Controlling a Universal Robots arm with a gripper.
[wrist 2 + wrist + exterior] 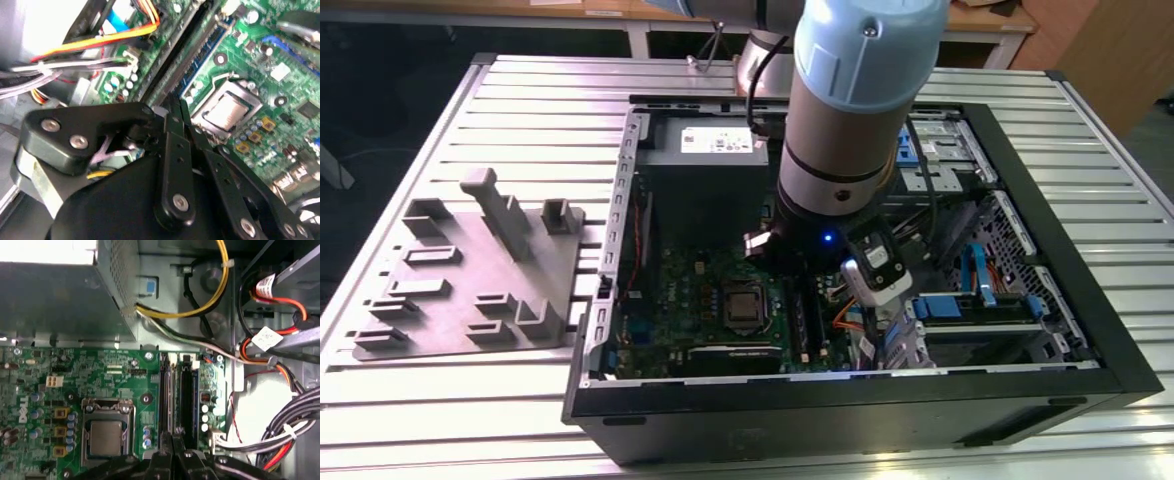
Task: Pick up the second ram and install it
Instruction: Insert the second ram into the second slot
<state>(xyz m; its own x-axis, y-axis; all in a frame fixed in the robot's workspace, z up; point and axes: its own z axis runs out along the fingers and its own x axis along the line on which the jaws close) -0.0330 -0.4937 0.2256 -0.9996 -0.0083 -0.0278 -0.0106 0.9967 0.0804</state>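
Holding nothing in the shut fingers of the gripper, hovered low at the motherboard's edge by the cables, ram straight under the fingers, long side along the slot strips.

The arm reaches into the open computer case — above the motherboard. A grey fixture lies beside the case.

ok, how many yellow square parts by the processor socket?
3, in a row along one side of the processor socket: one yellow part, a second, a third. The gripper may hide more.
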